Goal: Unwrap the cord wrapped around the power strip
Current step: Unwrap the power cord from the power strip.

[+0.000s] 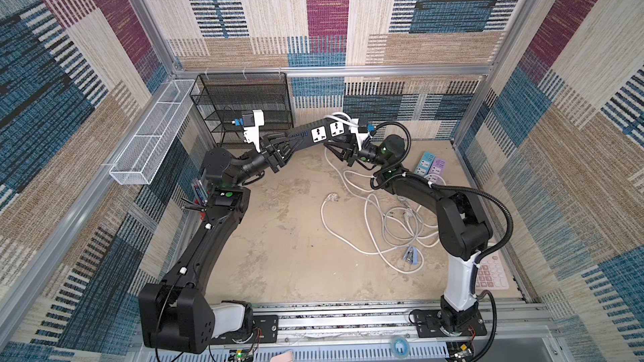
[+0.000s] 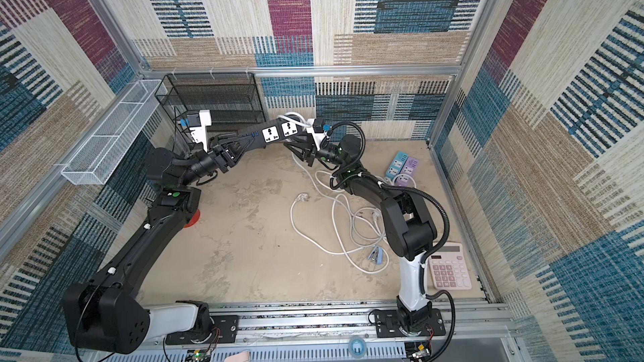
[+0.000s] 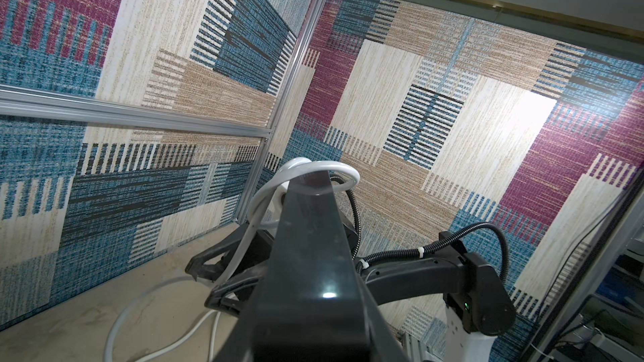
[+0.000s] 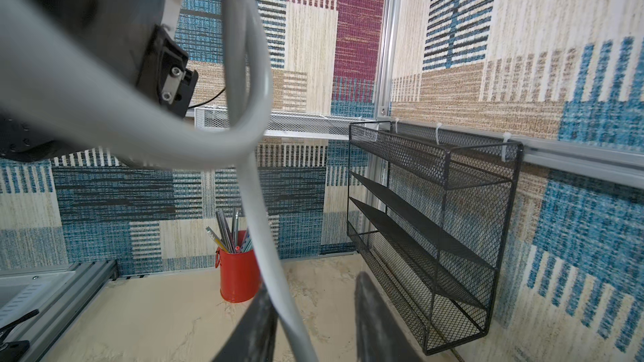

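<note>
Left gripper [image 1: 294, 141] clamps the black power strip [image 1: 324, 132] aloft — right gripper [image 1: 332, 149] straddles its white cord [image 4: 258, 238], jaws apart — black mesh shelf [image 1: 244, 106] just behind, tangled cables [image 1: 376, 224] below.

This is a robotics lab test cell, not a lived-in room. An aluminium-profile frame [image 1: 313, 72] boxes in a sandy tabletop [image 1: 278, 238], and carpet-print panels [image 1: 327, 1] serve as walls. The left arm [image 1: 205, 238] and right arm [image 1: 460, 228] are bolted to a slotted rail [image 1: 348, 322], with bare wiring [image 1: 258, 336] beside them.
</note>
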